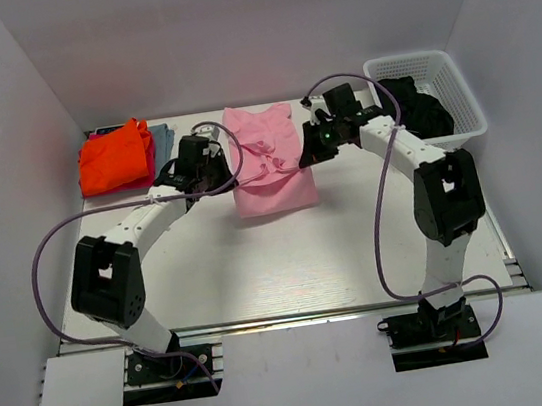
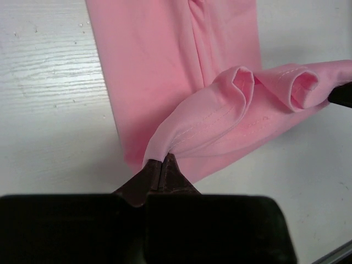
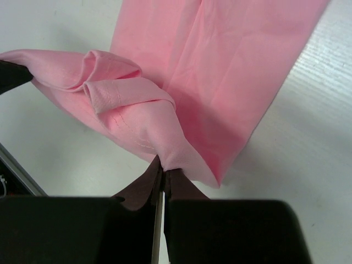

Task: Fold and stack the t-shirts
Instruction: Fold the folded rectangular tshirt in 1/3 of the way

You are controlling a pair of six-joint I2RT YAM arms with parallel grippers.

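Observation:
A light pink t-shirt (image 1: pixel 267 163) lies lengthwise on the white table, partly folded, its middle lifted into a bunched ridge. My left gripper (image 1: pixel 229 166) is shut on the left end of that ridge (image 2: pixel 181 135), and my right gripper (image 1: pixel 303 154) is shut on its right end (image 3: pixel 157 132). Both hold the pink cloth a little above the table. At the back left lies a pile of folded t-shirts, bright orange (image 1: pixel 115 157) on top, with red and grey-blue (image 1: pixel 162 137) edges showing under it. A black t-shirt (image 1: pixel 424 106) fills the basket.
A white plastic basket (image 1: pixel 457 86) stands at the back right corner. White walls close in the table on three sides. Purple cables loop off both arms over the table's front half (image 1: pixel 289 261).

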